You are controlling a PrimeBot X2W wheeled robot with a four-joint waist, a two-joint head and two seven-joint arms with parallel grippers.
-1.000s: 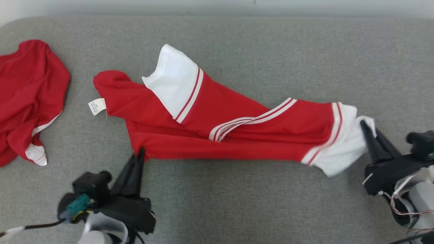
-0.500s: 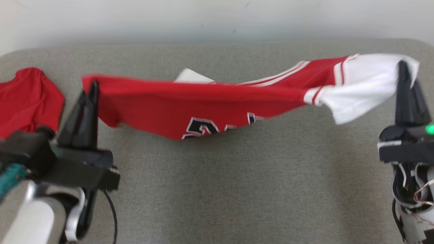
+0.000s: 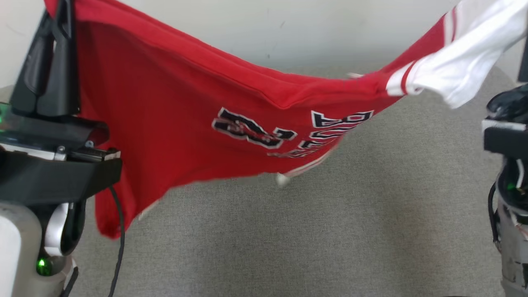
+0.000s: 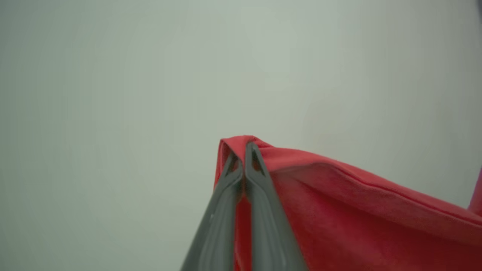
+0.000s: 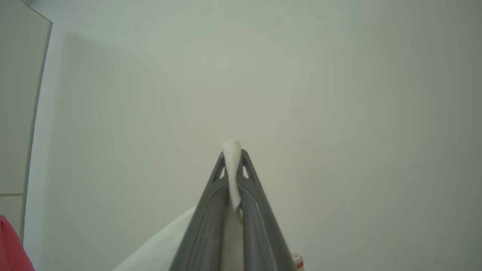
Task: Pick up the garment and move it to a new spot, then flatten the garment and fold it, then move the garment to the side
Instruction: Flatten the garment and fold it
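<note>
While the red garment [image 3: 185, 123] hangs stretched between both grippers, you have it raised over the grey surface [image 3: 330, 239].
Your left gripper [image 4: 244, 147] is pinched tight on a red corner fold, and the right gripper [image 5: 233, 154] is clamped on the white sleeve edge (a tuft pokes past its tips). The top hem sags mid-span. The lower edge dangles lowest on the left gripper's side. Grey surface spreads wide beneath it, with a pale wall [image 3: 247, 29] behind.
</note>
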